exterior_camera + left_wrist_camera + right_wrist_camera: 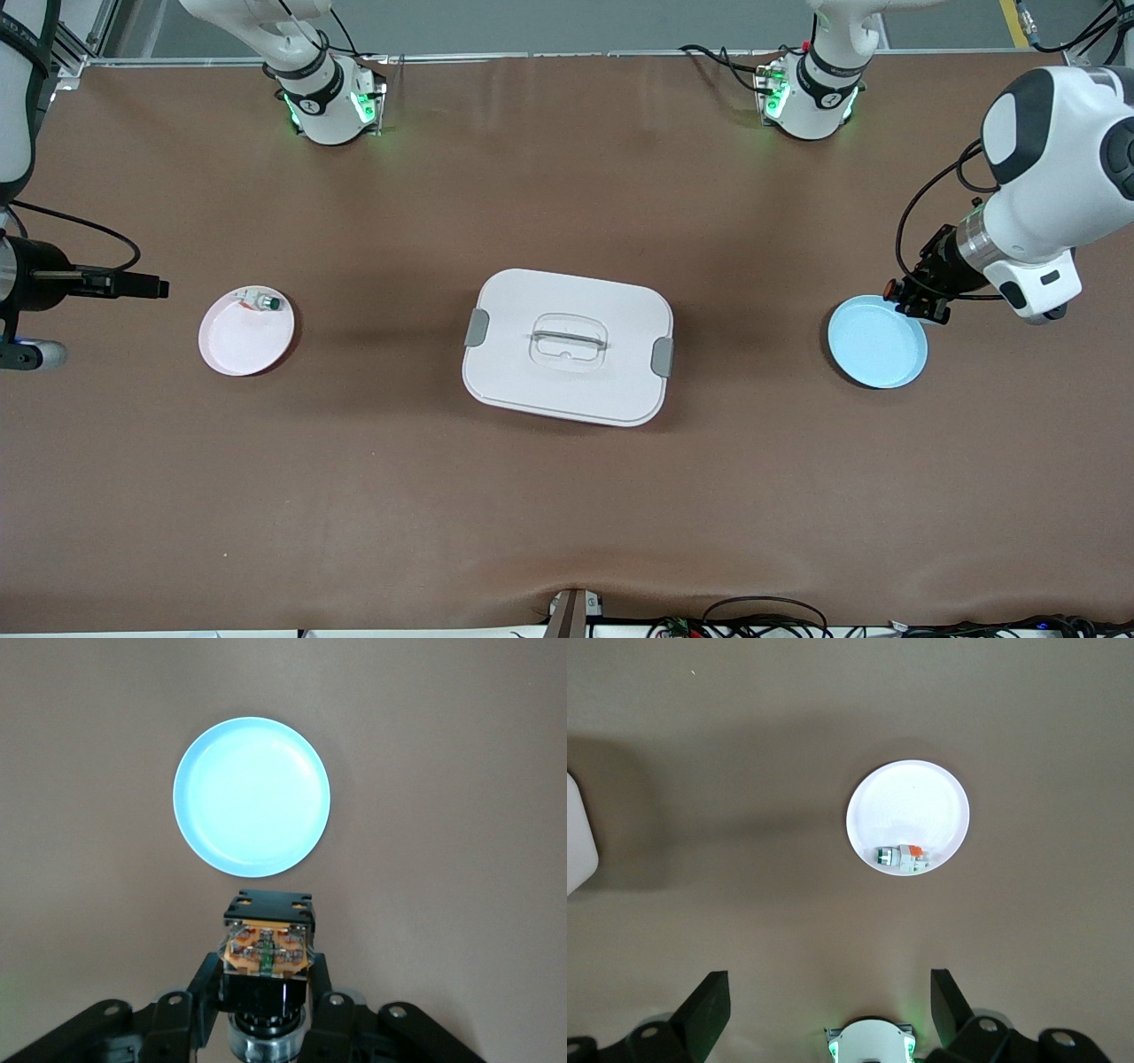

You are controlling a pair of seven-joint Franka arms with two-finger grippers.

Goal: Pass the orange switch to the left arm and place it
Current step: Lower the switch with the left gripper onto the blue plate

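Observation:
My left gripper is shut on the orange switch, a small black body with an orange-tan end, and holds it in the air. It hangs over the edge of the blue plate that faces the left arm's base. In the front view the orange switch shows only as an orange spot at the jaws. The white box with grey side clips sits mid-table. My right gripper waits open and empty above the right arm's end of the table, beside the pink plate.
On the pink plate lies a small white-silver part with a green tip. The blue plate holds nothing. A corner of the box shows in the right wrist view. Bare brown table lies all around the box.

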